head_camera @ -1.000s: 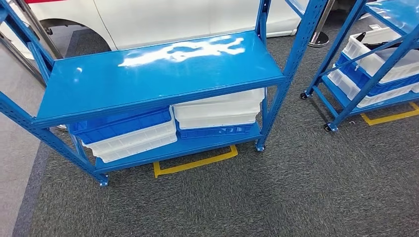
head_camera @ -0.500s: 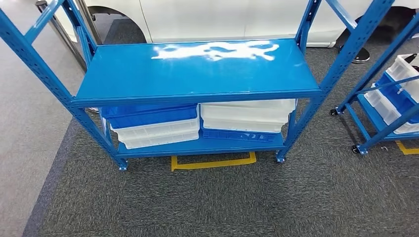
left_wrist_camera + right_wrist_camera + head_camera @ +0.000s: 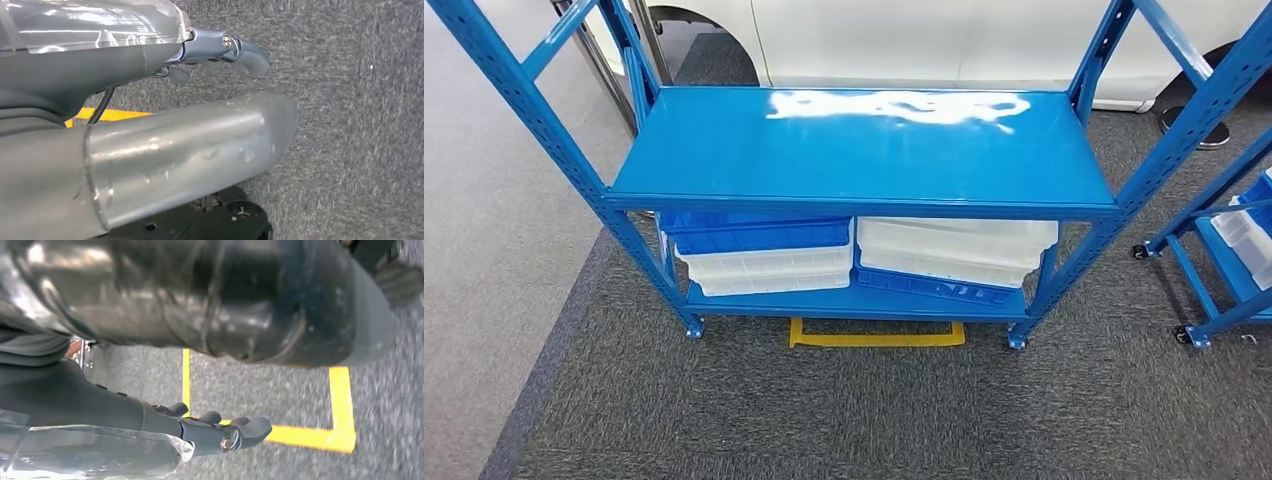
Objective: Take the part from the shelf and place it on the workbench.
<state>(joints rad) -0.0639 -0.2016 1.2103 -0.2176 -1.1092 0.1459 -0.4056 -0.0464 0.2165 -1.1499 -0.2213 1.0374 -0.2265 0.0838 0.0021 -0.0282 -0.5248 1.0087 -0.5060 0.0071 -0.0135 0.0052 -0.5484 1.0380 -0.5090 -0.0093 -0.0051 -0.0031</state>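
Head view is shifting as a whole between samples: the blue shelf (image 3: 864, 150) sits more squarely in front now and nearer the picture's centre than half a second back, and the second rack (image 3: 1224, 250) has slid to the right margin. Everything moves together, so this is the robot turning and stepping, not the shelf rolling. It now stands roughly facing the shelf's long front edge.

Shelf contents: the middle board is bare and glossy, with glare along its rear edge. On the bottom board, a stack of blue and white bins (image 3: 759, 250) sits toward the left end and a white stack over a blue bin (image 3: 949, 260) toward the right end, the two just beside each other. No loose part can be made out; if it is here, it lies inside a bin or out of frame. A yellow floor marking (image 3: 874, 335) lies under the front edge. A white car body (image 3: 944, 40) stands behind.

Left hand (image 3: 220, 50): hangs over the carpet, fingers loosely extended, holding nothing.
Right hand (image 3: 220, 432): likewise hangs, fingers apart, nothing in it, above a yellow tape corner (image 3: 340, 435).

Judgement: approach phase, nearly aligned. Nothing is grasped; the part has yet to be located, and the workbench is not in sight.
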